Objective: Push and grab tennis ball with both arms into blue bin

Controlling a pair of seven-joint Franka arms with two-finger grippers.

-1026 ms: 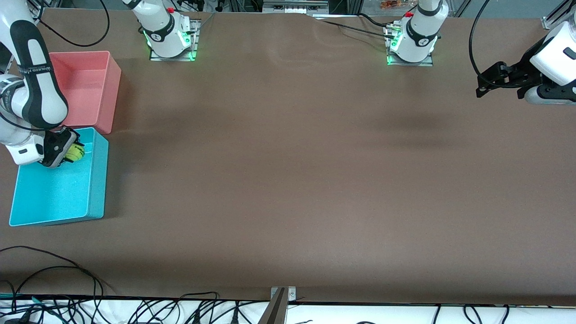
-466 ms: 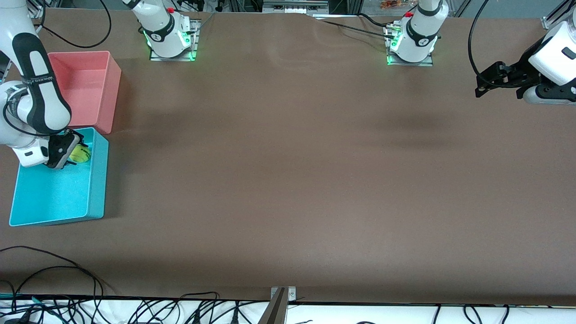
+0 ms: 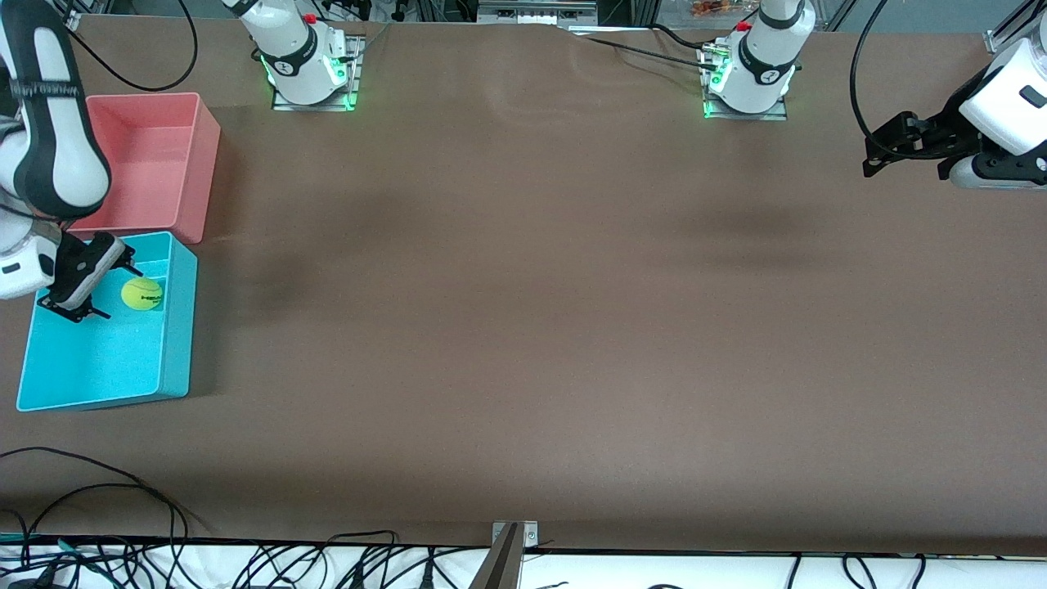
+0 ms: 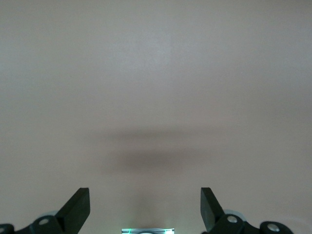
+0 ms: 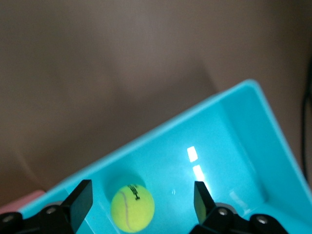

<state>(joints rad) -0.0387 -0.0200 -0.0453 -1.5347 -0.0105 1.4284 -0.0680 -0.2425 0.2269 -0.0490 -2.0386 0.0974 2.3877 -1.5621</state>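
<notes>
tennis ball (image 3: 141,294) loose in blue bin (image 3: 173,343), both right claw (image 3: 92,278) and left claw (image 3: 873,154) open

- The right arm (image 3: 49,147) runs off the front view's left edge, covering a corner of the pink bin (image 3: 164,164).
- The left arm (image 3: 1002,123) is cut at the right edge (only its wrist shows).
- The ball's logo (image 3: 148,300) is too small to read.

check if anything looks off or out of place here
Nothing stands out. The tennis ball lies inside the blue bin, the open right gripper hangs over that bin, and the open left gripper waits over bare table.
</notes>
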